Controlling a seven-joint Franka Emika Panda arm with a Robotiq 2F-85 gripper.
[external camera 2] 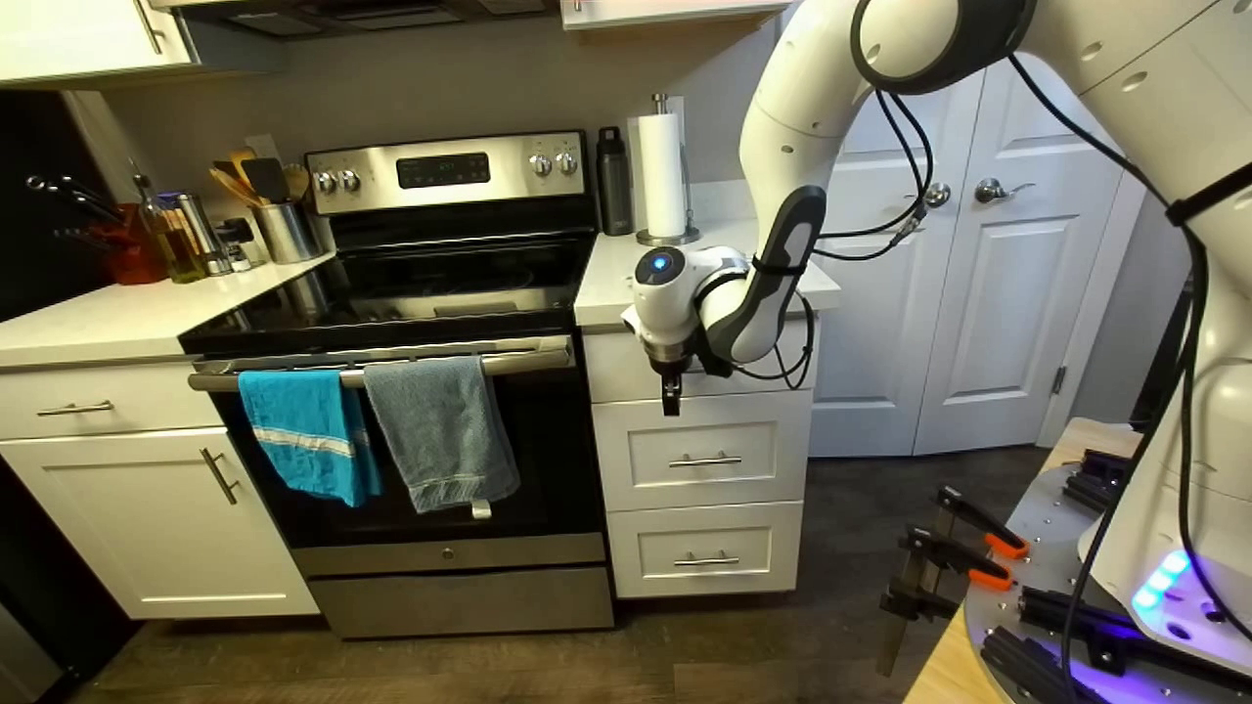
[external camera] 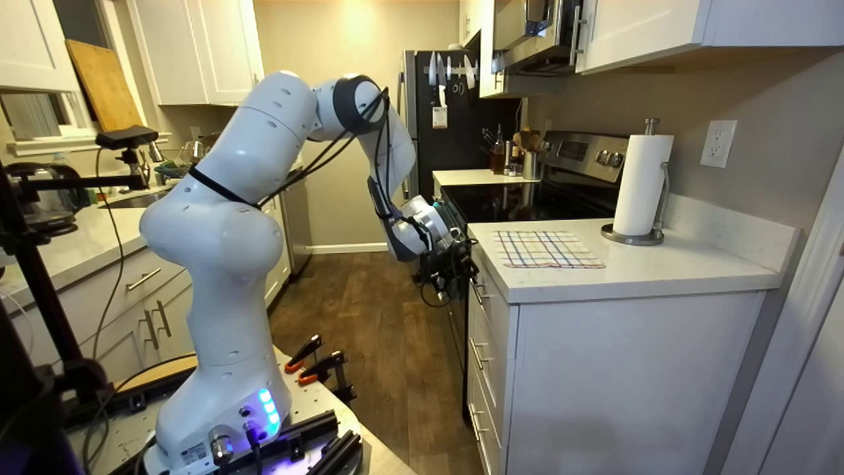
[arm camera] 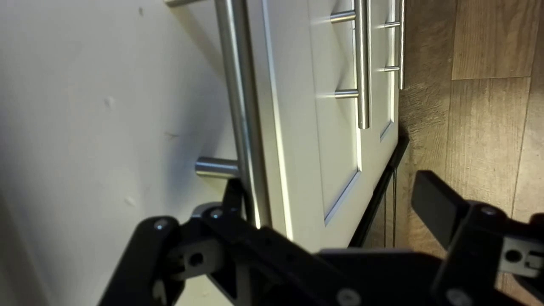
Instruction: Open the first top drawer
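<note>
A: Where is the shallow drawer with the flat white front (arm camera: 119, 127) sitting?

B: It is sitting at the top of the boxy white cabinet (external camera: 633, 382), just under the smooth white counter (external camera: 692, 264) and beside the black and silver stove (external camera 2: 538, 440). It is looking closed.

A: What is the big white robot arm (external camera: 231, 224) doing?

B: Its end is hanging in front of the drawer, and its black two-finger gripper (arm camera: 329, 189) is pointing down in an exterior view.

A: Is the gripper standing wide or narrow?

B: It is standing wide. In the wrist view, one black finger (arm camera: 233, 195) is sitting on the drawer side of the round silver metal handle (arm camera: 242, 102), close to its end. I am looking, but I can't tell if they are touching. The other black finger (arm camera: 437, 204) is sticking out on the far side, showing over the brown wood floor (arm camera: 484, 140).

A: What is lying on the counter?

B: A thin white cloth with coloured check lines (external camera: 547, 249) is lying there, and a white roll of paper towels (external camera: 643, 185) is standing near it.
</note>
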